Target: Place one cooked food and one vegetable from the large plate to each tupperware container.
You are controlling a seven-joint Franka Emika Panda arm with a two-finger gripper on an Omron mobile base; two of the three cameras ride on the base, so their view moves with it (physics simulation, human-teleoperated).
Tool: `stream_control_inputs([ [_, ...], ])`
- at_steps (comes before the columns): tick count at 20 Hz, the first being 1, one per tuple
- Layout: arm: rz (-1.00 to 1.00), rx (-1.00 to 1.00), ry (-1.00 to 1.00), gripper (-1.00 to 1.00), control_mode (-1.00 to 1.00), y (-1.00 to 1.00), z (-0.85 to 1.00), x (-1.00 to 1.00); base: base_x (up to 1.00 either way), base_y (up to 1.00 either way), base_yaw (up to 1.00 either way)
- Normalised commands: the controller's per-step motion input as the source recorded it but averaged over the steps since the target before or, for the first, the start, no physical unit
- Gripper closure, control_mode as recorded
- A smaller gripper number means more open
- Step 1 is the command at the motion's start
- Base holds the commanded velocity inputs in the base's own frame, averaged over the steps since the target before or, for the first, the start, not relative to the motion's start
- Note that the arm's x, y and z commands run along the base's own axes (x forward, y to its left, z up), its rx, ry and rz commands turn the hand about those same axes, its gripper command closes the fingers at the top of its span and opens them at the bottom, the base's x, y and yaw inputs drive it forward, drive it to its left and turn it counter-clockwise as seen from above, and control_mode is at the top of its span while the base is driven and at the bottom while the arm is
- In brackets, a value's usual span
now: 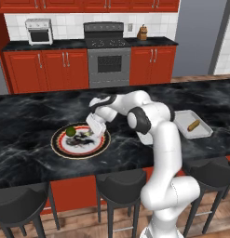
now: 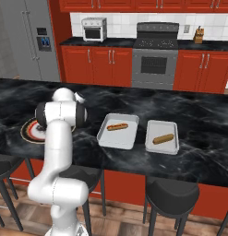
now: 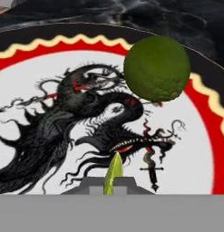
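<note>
Nearest the hand camera, a thin pointed yellow-green sliver [image 3: 114, 171] stands up between the two dark finger tips; the jaws are clenched on it, the gripper [image 3: 112, 181] low over the plate. What the sliver is cannot be told from so little of it. Behind it lies the large plate [image 3: 36, 81], white centre with a black dragon motif, red ring, tan wavy edge on a dark rim. A round dull-green ball [image 3: 157, 68], rough-skinned, sits on the plate across the red ring, well clear of the jaws. From the left base view, the plate [image 1: 100, 146] rests on the dark marbled table [image 1: 32, 116], and the gripper [image 1: 94, 128] is down at its far right side, the white arm bent over from the lower right. The green ball [image 1: 70, 131] shows at the plate's far left. One light-grey container [image 1: 202, 131] lies to the right of the arm with a brown sausage-like piece [image 1: 193, 125] in it. From the right base view, both containers sit side by side on the table, near each other but apart: the left container [image 2: 108, 138] holds a hot dog in a bun [image 2: 117, 126], the right container [image 2: 170, 145] a brown sausage-like piece [image 2: 163, 138]. The plate [image 2: 28, 133] lies left of them, partly behind the arm.
</note>
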Motion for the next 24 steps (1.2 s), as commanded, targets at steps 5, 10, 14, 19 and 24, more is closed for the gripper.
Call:
stream_control_inputs([
  [5,-0.12,-0.02,0.08,1.0,-1.0,-0.16,0.0,-0.04,0.0,0.0,0.0],
  [10,-0.1,-0.05,-0.01,1.0,-1.0,0.0,0.34,-0.03,0.0,0.0,0.0],
  [14,-0.12,-0.07,-0.03,1.0,-1.0,-0.15,0.56,-0.08,0.0,0.0,0.0],
  [19,-0.14,-0.11,-0.01,1.0,-1.0,-0.61,0.43,-0.17,0.0,0.0,0.0],
  [24,-0.12,-0.12,0.0,1.0,-1.0,-0.92,0.23,-0.27,0.0,0.0,0.0],
])
